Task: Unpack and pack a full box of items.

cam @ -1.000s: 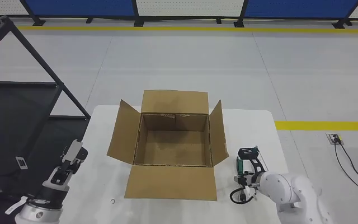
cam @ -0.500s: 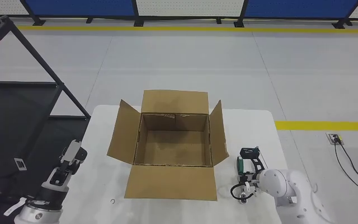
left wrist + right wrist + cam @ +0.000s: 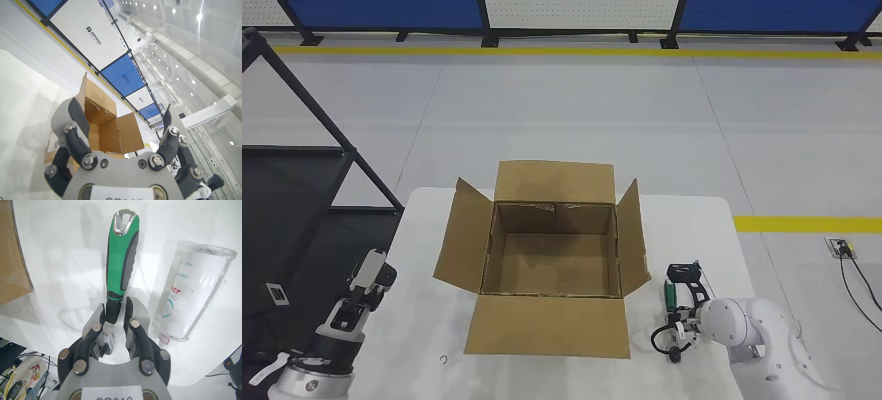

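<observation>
An open cardboard box (image 3: pixel 547 325) stands in the middle of the white table with all flaps spread and nothing inside. A green-handled ratchet wrench (image 3: pixel 121 256) lies flat on the table right of the box (image 3: pixel 11 256). My right gripper (image 3: pixel 115 306) straddles its black neck, one finger touching and the other a small gap away, so it is narrowly open. In the top view the wrench (image 3: pixel 669 292) sits just ahead of that gripper (image 3: pixel 674 322). My left gripper (image 3: pixel 121 117) is open and holds nothing, facing the box (image 3: pixel 105 130) from the table's left edge (image 3: pixel 372 275).
A clear plastic measuring cup (image 3: pixel 192 291) lies on its side right beside the wrench. A small clear ring (image 3: pixel 443 360) rests on the table near the front left. A black frame (image 3: pixel 302 190) stands off the table's left side.
My right arm has shifted slightly left, closer over the wrench. The wrench, the box and the left arm have stayed put.
</observation>
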